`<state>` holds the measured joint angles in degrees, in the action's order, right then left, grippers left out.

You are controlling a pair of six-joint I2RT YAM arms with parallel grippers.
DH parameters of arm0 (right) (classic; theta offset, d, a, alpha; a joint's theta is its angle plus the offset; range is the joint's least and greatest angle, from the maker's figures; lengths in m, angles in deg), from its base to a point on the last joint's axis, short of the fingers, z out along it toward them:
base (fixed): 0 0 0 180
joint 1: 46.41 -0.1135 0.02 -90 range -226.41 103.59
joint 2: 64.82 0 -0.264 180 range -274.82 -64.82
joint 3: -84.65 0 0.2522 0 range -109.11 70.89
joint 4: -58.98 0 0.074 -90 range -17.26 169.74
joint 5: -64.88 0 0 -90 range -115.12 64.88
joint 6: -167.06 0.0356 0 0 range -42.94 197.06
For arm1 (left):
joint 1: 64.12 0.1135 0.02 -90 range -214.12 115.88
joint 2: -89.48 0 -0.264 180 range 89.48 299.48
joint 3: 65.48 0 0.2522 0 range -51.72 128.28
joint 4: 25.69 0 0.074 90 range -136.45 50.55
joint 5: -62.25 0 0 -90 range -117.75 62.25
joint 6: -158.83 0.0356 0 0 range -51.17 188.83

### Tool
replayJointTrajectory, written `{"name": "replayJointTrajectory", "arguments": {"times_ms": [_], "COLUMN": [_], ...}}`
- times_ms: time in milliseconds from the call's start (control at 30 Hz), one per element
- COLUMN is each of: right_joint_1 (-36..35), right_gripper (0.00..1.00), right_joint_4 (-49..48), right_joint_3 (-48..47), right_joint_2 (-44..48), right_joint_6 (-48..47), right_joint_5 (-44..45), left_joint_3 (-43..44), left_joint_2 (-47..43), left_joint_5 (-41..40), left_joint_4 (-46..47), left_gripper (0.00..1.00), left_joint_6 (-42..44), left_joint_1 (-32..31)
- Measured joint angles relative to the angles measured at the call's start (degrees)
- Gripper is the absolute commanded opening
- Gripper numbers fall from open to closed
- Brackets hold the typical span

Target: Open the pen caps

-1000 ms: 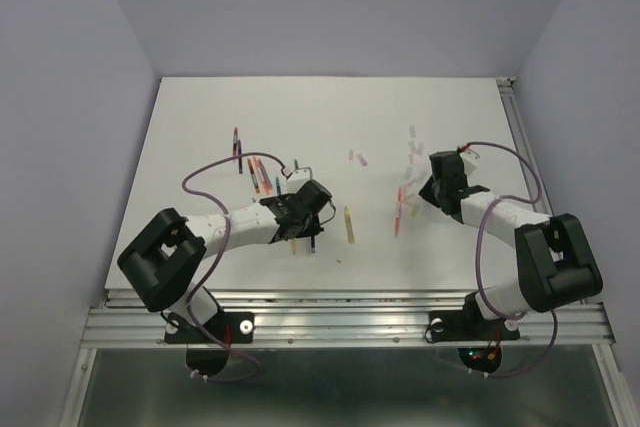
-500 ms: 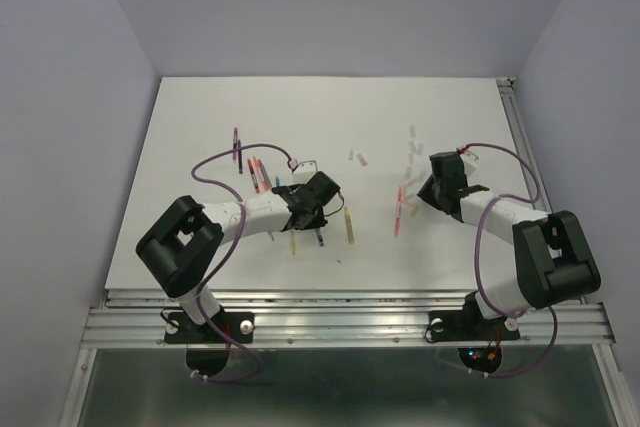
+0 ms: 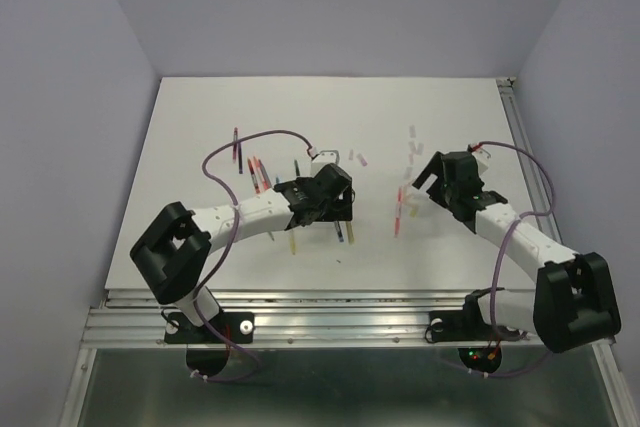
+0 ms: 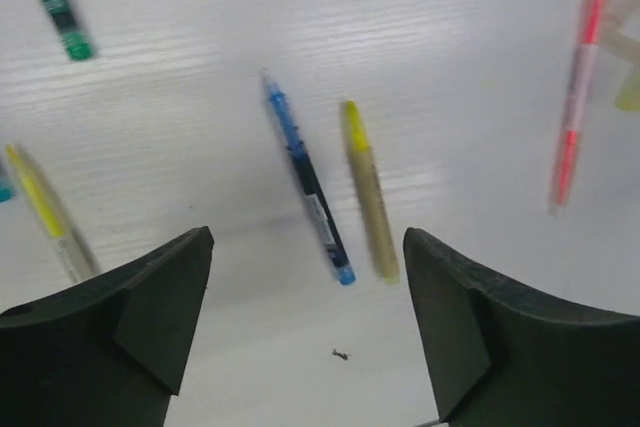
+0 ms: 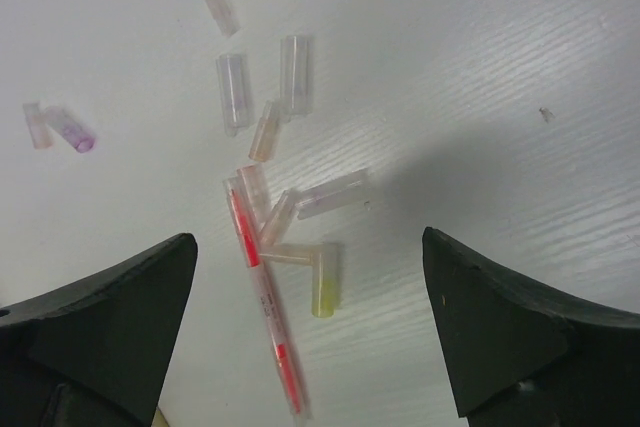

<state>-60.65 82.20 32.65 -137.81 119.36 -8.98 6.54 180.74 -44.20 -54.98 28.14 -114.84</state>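
1. Pen caps [image 5: 232, 87]: loose, clustered on worktop [image 5: 500, 37], touching red pen [image 5: 265, 297], below right tool [image 5: 308, 242].
2. Right tool: spread wide, pinching nothing.
3. Left tool [image 4: 308, 247]: spread, empty, above blue pen [image 4: 305, 187].

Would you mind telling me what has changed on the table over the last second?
The left gripper swung right, toward the middle, and opened; it seems to have let go of the blue pen, which lies beside the yellow pen. The right gripper opened too, above the loose caps, and its elbow drew back toward the near edge. The pens at far left and the caps stayed put.
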Motion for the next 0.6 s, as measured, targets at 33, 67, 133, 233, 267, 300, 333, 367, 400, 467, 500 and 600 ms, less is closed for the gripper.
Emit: {"name": "replayJointTrajectory", "arguments": {"times_ms": [33,67,133,233,267,300,333,367,400,467,500,600], "right_joint_1": [0.00,0.00,0.00,0.00,0.00,0.00,0.00,0.00,0.00,0.00,0.00,0.00], "right_gripper": [1.00,1.00,1.00,1.00,1.00,1.00,1.00,1.00,1.00,1.00,1.00,1.00], "right_joint_4": [0.59,1.29,2.75,5.53,6.88,7.34,8.46,9.20,10.14,11.32,11.76,12.92], "right_joint_3": [0.22,0.76,2.34,4.72,5.51,5.90,6.60,7.15,7.61,8.26,8.59,9.18], "right_joint_2": [1.51,3.80,8.28,14.78,17.03,18.05,20.20,21.77,23.41,25.97,27.23,30.91], "right_joint_6": [0.09,0.24,0.85,1.79,2.38,2.60,3.06,3.41,3.85,4.50,4.70,5.35], "right_joint_5": [0.07,0.17,0.46,1.16,1.42,1.49,1.55,1.55,1.55,1.49,1.44,1.38], "left_joint_3": [0.39,0.92,2.08,4.48,5.81,7.87,10.05,11.65,13.42,17.07,18.71,22.84], "left_joint_2": [-0.37,-0.70,-0.83,0.13,1.05,2.69,4.72,6.36,8.24,12.59,14.40,20.06], "left_joint_5": [0.52,1.75,4.00,6.58,7.19,7.78,8.17,8.52,8.83,9.57,9.86,10.86], "left_joint_4": [0.76,1.84,3.89,5.53,5.88,6.14,6.56,6.97,7.04,7.10,6.82,6.45], "left_gripper": [0.94,0.95,0.96,0.97,0.98,0.98,0.98,0.98,0.98,0.98,0.97,0.90], "left_joint_6": [0.96,2.34,4.35,6.60,7.39,8.20,8.96,9.46,9.97,10.80,11.02,11.82], "left_joint_1": [-0.79,-1.81,-3.26,-4.48,-4.81,-5.25,-5.62,-5.92,-6.29,-7.19,-7.50,-8.11]}}
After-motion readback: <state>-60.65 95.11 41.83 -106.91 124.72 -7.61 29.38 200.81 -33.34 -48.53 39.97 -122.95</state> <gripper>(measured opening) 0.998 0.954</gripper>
